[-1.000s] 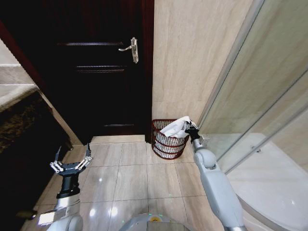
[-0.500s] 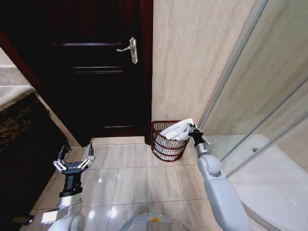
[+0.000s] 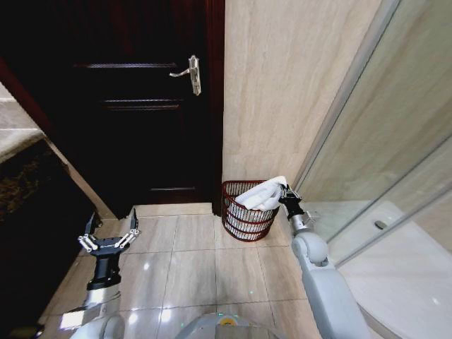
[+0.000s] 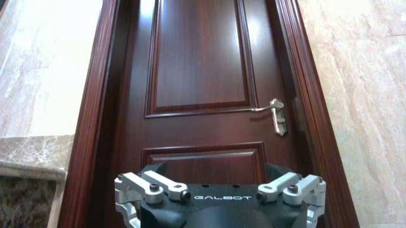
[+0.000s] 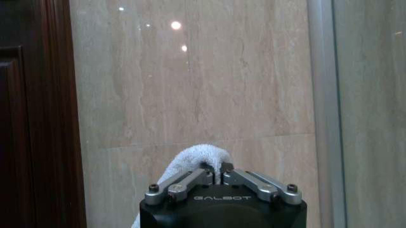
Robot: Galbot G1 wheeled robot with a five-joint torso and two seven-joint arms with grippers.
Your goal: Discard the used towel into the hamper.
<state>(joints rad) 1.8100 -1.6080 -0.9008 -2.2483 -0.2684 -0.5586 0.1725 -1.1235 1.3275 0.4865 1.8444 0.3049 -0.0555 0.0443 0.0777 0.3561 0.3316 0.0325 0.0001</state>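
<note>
Over hamper (image 3: 245, 212) — right tool (image 3: 284, 192), towel (image 3: 260, 195) apparently clamped

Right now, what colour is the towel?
White; the towel shows best in the head view, over the hamper.

It was a bathroom: beige stone-tiled walls (image 3: 282, 78) and floor (image 3: 191, 265), a glass shower screen (image 3: 395, 141) on the right, a dark wooden door (image 3: 134, 106) with a lever handle (image 3: 192, 72), a marble counter (image 3: 18, 152) at left.

head cam: up high, looking down at door (image 3: 141, 106) and tiled floor (image 3: 191, 261) | left wrist: facing the same door (image 4: 203, 95) | right wrist: close on beige wall (image 5: 190, 85)
</note>
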